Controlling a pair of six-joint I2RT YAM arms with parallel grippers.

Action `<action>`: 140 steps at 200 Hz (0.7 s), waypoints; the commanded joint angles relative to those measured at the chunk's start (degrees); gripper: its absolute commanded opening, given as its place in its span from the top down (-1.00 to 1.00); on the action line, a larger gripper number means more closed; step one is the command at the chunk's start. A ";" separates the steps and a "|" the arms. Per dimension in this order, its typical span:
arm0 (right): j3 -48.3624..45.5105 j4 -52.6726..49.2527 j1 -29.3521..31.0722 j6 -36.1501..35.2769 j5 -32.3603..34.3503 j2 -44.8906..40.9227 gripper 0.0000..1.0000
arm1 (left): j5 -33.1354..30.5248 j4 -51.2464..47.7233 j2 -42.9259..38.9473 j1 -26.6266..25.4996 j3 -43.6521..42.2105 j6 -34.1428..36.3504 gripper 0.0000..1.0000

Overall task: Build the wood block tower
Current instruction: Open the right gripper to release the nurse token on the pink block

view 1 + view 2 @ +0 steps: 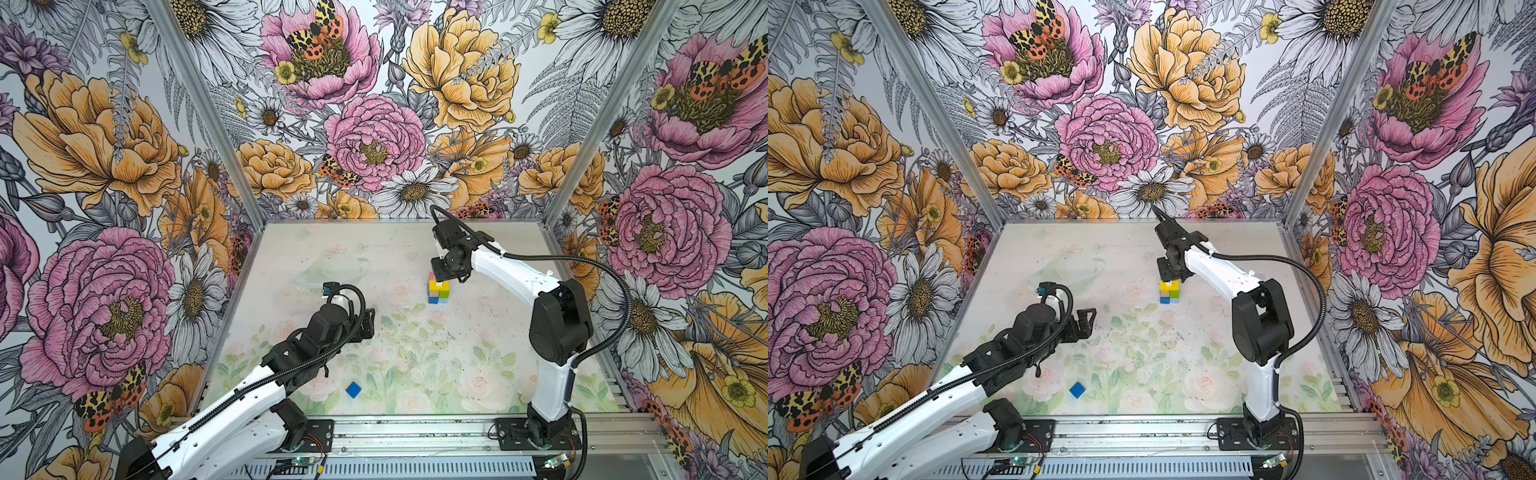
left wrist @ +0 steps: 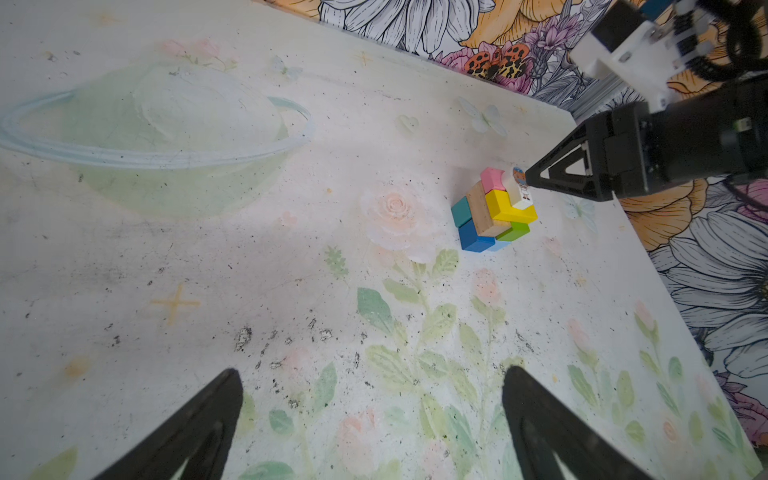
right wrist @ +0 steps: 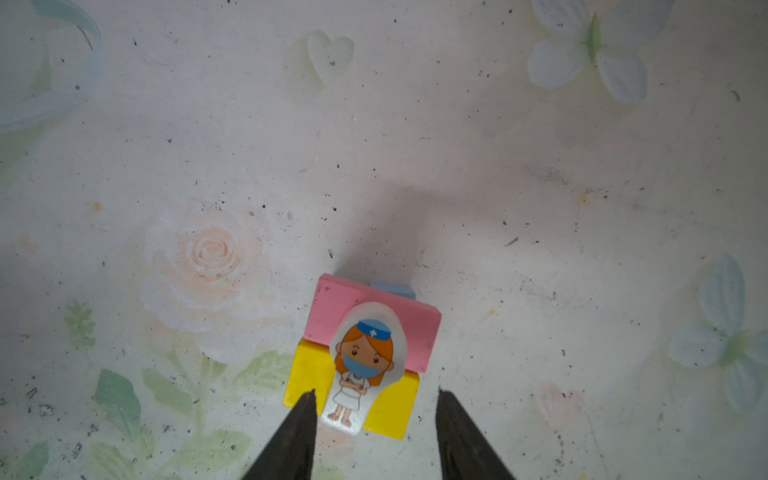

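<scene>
One blue cube (image 1: 353, 390) lies loose on the counter (image 1: 457, 374) at lower centre of a top view; the tower (image 1: 438, 291) stands mid-frame. The right fingers (image 3: 291, 436), spread astride the figure (image 3: 361, 365) on top, should lift straight up; left fingers (image 2: 199, 424) gape wide.

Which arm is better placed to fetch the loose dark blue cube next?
Left. The left claw, open and empty, hangs nearer the dark blue cube; the right claw is farther off, straddling the figure atop the tower.

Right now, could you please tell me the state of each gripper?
Left gripper: open, holding nothing.
Right gripper: open, fingers either side of the nurse figure, not gripping it.
</scene>
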 commanded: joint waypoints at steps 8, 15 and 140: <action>0.37 0.02 0.92 1.27 1.97 0.54 -0.06 | 0.68 0.64 -1.13 0.49 0.19 -0.17 -0.97; 0.45 0.02 0.95 1.43 1.97 0.70 -0.08 | 0.67 0.61 -1.13 0.47 0.22 -0.17 -0.98; -0.02 -0.75 0.67 2.22 4.73 2.42 -0.14 | 0.59 1.25 -0.06 0.63 0.32 0.08 -0.97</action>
